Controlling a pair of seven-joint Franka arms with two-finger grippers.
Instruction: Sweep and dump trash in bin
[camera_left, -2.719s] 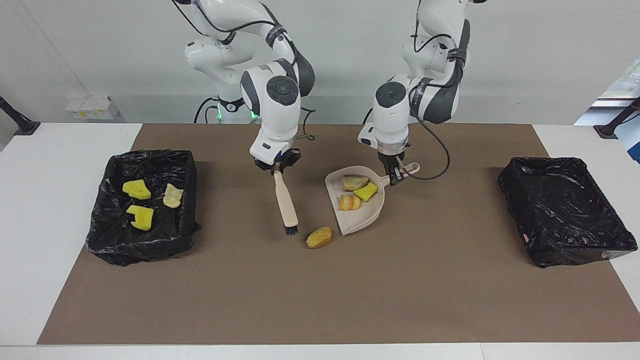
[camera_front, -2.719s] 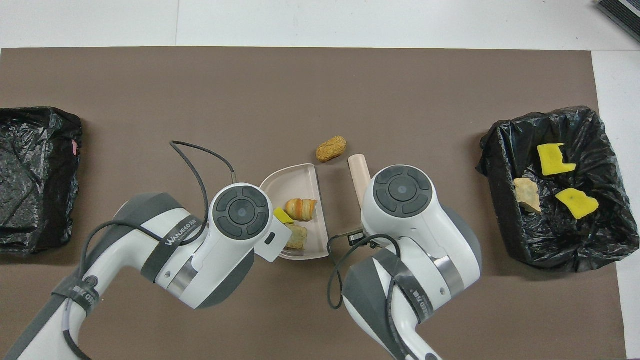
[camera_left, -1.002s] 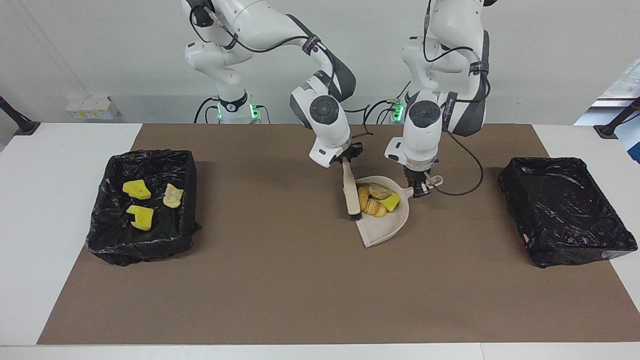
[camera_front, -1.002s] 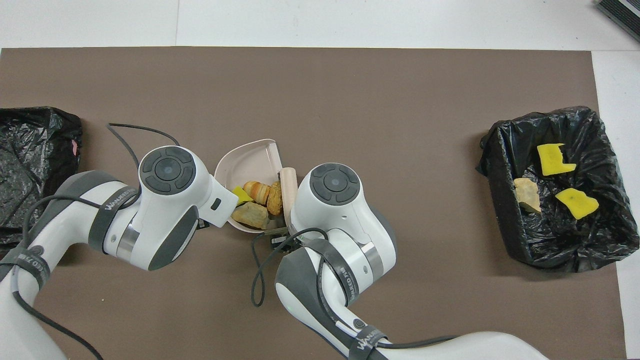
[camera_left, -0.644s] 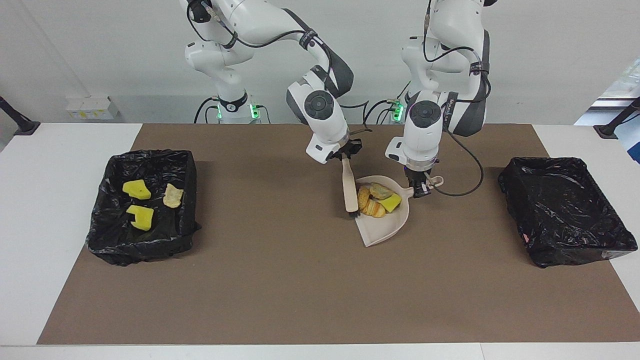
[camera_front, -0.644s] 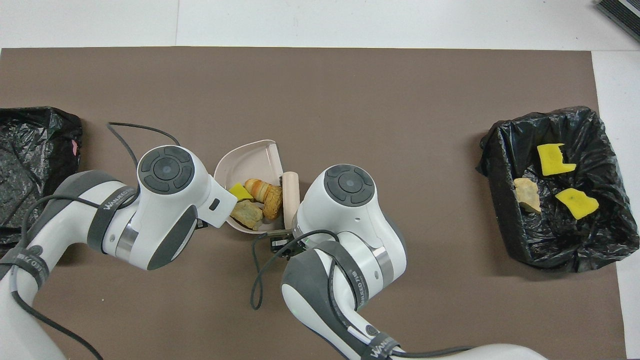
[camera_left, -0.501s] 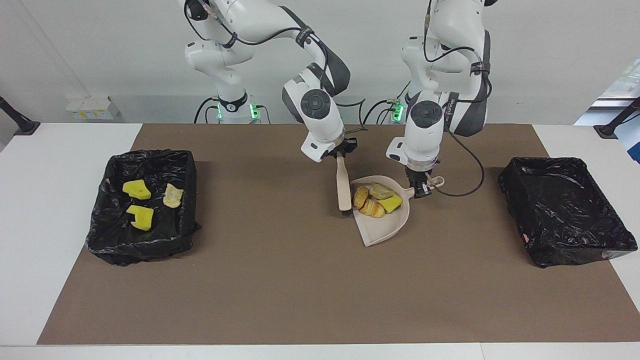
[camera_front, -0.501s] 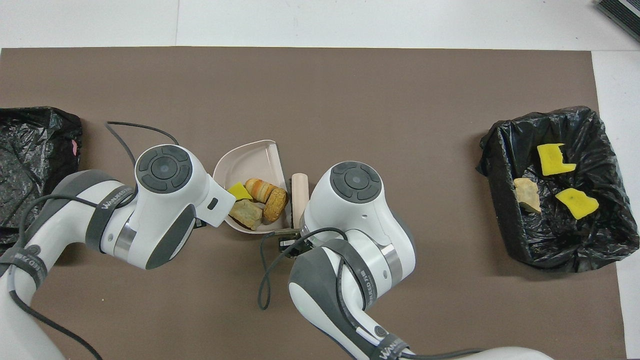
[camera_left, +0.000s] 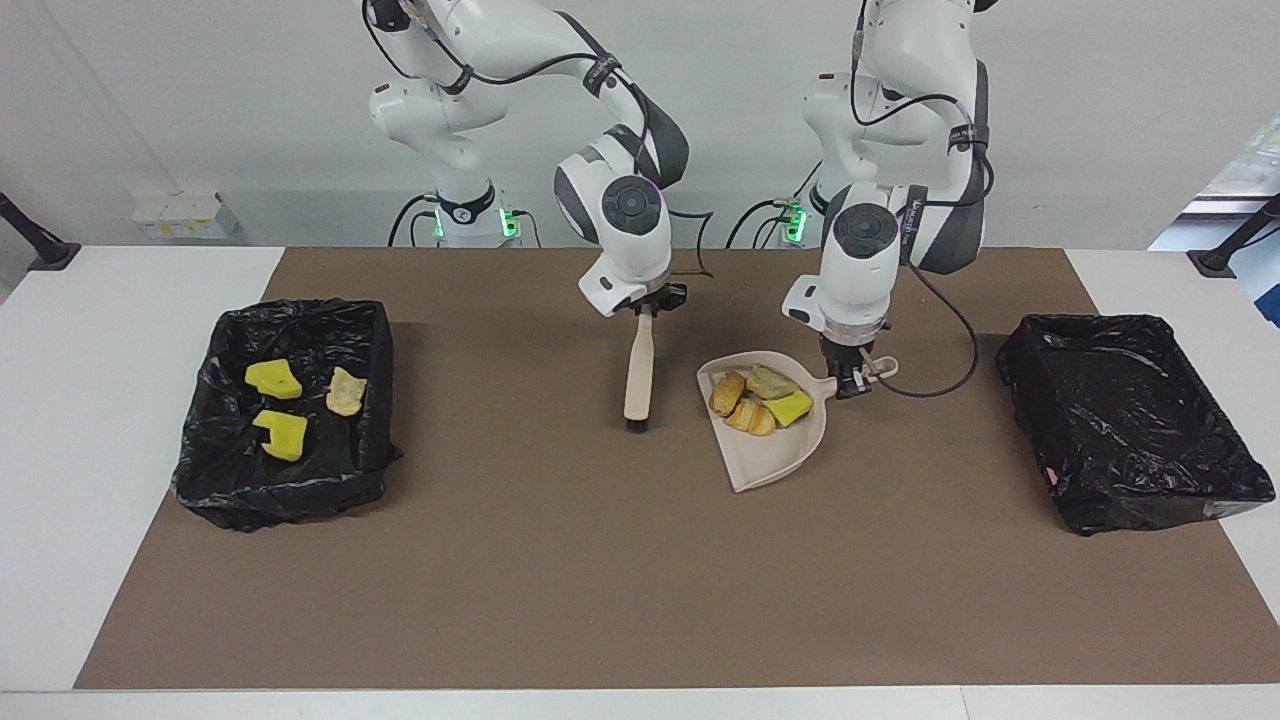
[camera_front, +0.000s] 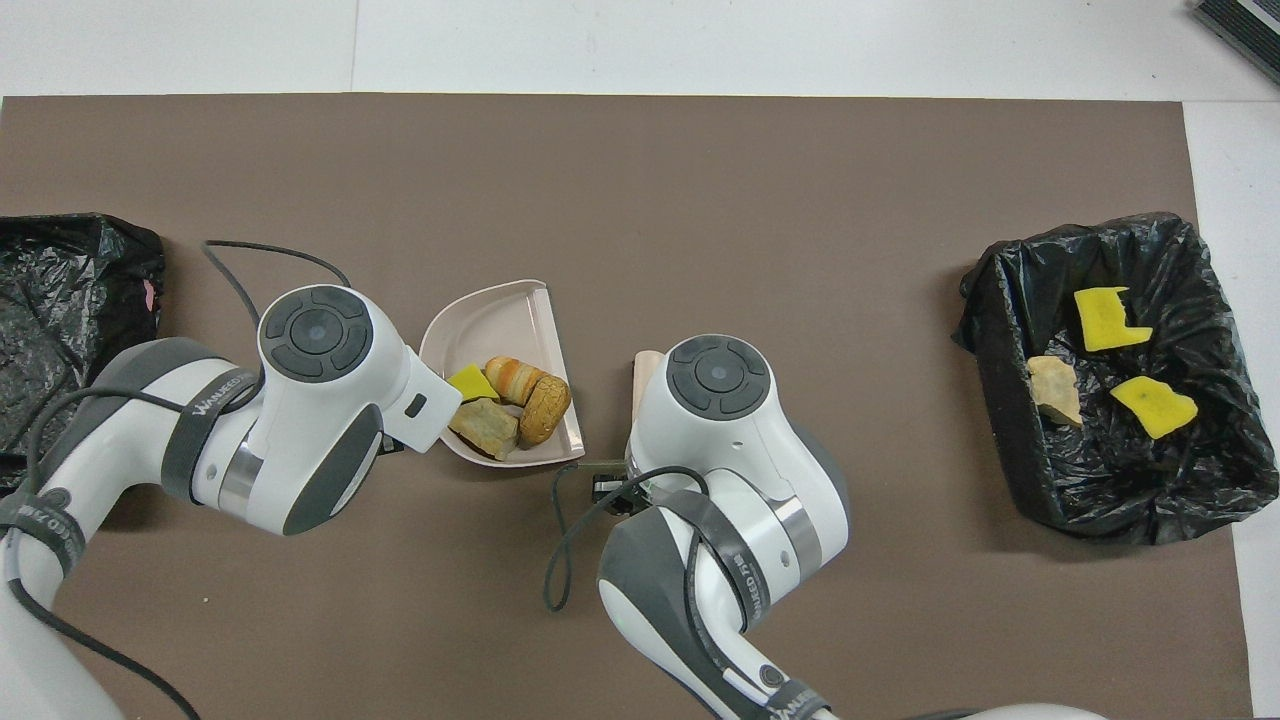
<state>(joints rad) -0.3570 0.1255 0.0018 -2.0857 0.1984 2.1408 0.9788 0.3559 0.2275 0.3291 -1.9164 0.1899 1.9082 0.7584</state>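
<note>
- Left tool (camera_left: 848, 388) clamps dustpan (camera_left: 770, 455) handle, keeping pan flat on table so its 4 trash chunks (camera_left: 758, 400) stay in.
- Right tool (camera_left: 645, 308) clamps brush (camera_left: 637, 372), at 9 o'clock of pan, clear for carrying.
- Empty bin (camera_left: 1130, 420) at pan's 3 o'clock; 3 chunks lie in the other bin (camera_left: 285, 410).

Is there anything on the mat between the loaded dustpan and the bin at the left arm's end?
Nothing visible. The dustpan, held by the left gripper, has only bare mat between it and the empty bin. The brush hangs from the right gripper beside it.
</note>
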